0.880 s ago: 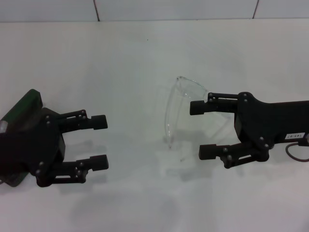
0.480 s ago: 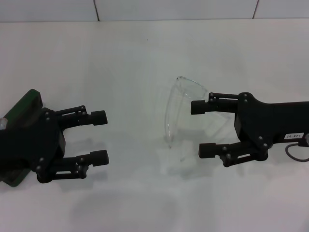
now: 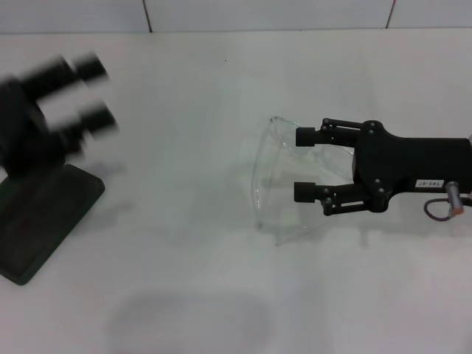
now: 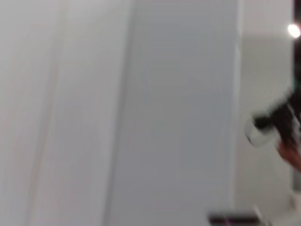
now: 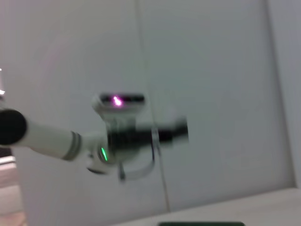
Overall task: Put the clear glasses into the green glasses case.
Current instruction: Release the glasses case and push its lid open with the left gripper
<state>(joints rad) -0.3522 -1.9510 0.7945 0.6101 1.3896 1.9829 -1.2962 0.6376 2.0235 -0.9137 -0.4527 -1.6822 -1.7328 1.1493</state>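
Observation:
The clear glasses (image 3: 267,171) lie on the white table right of centre, lens curving toward the left. My right gripper (image 3: 304,164) is open just right of the lens, both fingers well above the glasses, not touching them. The green glasses case (image 3: 46,220) lies open at the lower left. My left gripper (image 3: 98,92) is open and empty, raised and blurred above the case's far end. The right wrist view shows the left gripper (image 5: 141,132) far off and a sliver of the green case (image 5: 202,223).
A white table (image 3: 184,295) spans the head view, with a tiled wall (image 3: 265,13) behind it. The left wrist view shows only pale wall panels and a blurred bit of the other arm (image 4: 277,127).
My left arm has swung up and back off the case, uncovering it. My right gripper has shifted slightly toward the back and its fingers still stand fully open high above the glasses.

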